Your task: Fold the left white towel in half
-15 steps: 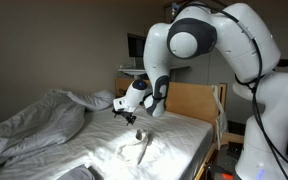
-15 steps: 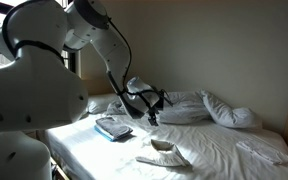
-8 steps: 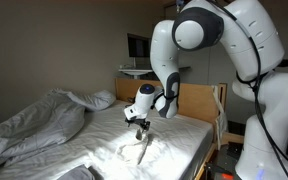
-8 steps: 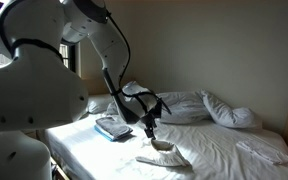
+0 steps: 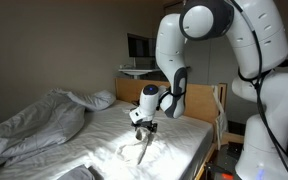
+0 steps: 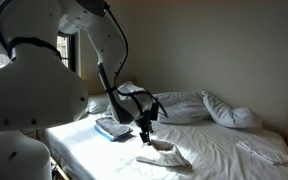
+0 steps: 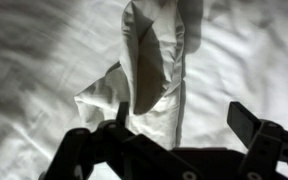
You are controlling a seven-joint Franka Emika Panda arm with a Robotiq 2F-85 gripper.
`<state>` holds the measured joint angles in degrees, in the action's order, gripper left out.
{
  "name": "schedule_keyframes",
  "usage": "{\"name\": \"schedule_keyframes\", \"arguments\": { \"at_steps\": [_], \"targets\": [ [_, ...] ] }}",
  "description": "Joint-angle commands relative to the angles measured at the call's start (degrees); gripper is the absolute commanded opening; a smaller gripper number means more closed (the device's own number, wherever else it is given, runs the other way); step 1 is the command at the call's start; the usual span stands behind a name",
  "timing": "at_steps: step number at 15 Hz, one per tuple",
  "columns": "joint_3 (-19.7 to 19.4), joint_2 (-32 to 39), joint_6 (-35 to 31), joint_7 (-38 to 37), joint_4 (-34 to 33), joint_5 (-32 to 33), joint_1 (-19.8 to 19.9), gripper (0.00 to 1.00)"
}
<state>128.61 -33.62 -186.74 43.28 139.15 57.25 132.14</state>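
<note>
In an exterior view, my pincer [image 5: 144, 126] hangs low over the bed and points down. The white towel [image 5: 134, 152] lies on the bedsheet [image 5: 179, 135] right beneath it, bunched into a narrow, rumpled strip rather than spread flat. From here I cannot tell whether the fingertips touch the cloth. The grey-white duvet [image 5: 34, 122] is heaped well off to one side of the pincer, and the wooden headboard [image 5: 196, 100] stands behind it.

In an exterior view, the pincer [image 6: 145, 127] sits just above the towel [image 6: 162, 155], which lies below it and a little nearer the camera. A flat blue-grey item [image 6: 112, 127] rests on the sheet near the pincer, on the arm's side. The duvet is heaped behind the pincer. A second white cloth [image 6: 264, 150] lies well apart from it, toward the far edge of the bed.

In the wrist view, I see the pincer [image 7: 184, 122] with its two dark fingers [image 7: 122, 115] spread wide and nothing clamped between them. The towel [image 7: 149, 60] lies just ahead of it, creased lengthwise. Its near end reaches into the gap between the fingers, closer to one finger than to the other. Wrinkled bedsheet [image 7: 34, 60] lies on both sides of the pincer.
</note>
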Motion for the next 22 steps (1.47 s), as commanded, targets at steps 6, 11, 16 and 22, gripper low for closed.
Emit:
{"name": "schedule_keyframes", "arguments": {
  "at_steps": [6,11,16,22],
  "targets": [
    [-6.76,-2.35,-4.0,-12.21,2.5,-6.6,-10.62,1.0],
    [-9.59,-9.09,-5.24,-20.68,2.23,-13.11,-17.53,1.0],
    [-7.79,-15.66,-4.07,-25.44,0.75,-21.18,-19.39,1.0],
    [-3.89,-23.68,-2.64,-27.22,-4.42,-31.43,-18.16,1.0]
  ]
}}
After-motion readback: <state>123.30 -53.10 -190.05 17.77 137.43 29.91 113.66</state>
